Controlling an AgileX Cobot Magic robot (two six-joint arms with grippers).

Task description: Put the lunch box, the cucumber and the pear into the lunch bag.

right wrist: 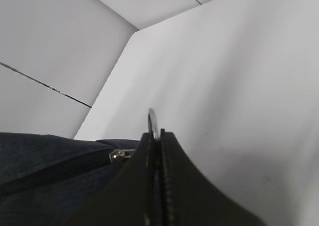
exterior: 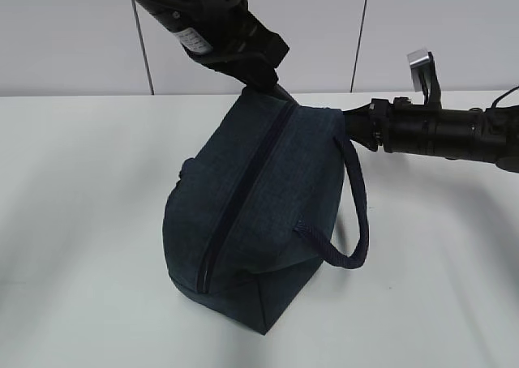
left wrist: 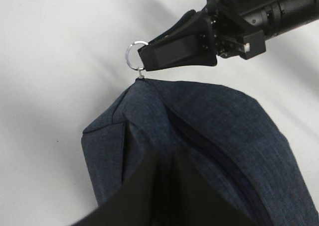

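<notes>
Right end effector (left wrist: 149, 56) closed on the silver ring pull (left wrist: 133, 55) of the lunch bag (exterior: 259, 214).

The two fingers (right wrist: 159, 186) of the right end effector are pressed together, and the ring stands out past their tips, at the end of the zipper (exterior: 243, 206). The left end effector (exterior: 263, 80) is also closed and holds the fabric at the top corner of the bag, at the far end in the exterior view. The dark navy bag stands in the middle of the white table (exterior: 81, 222), tilted, with the zipper shut along its top. One corded handle (exterior: 353, 214) hangs in a loop on its right side.
</notes>
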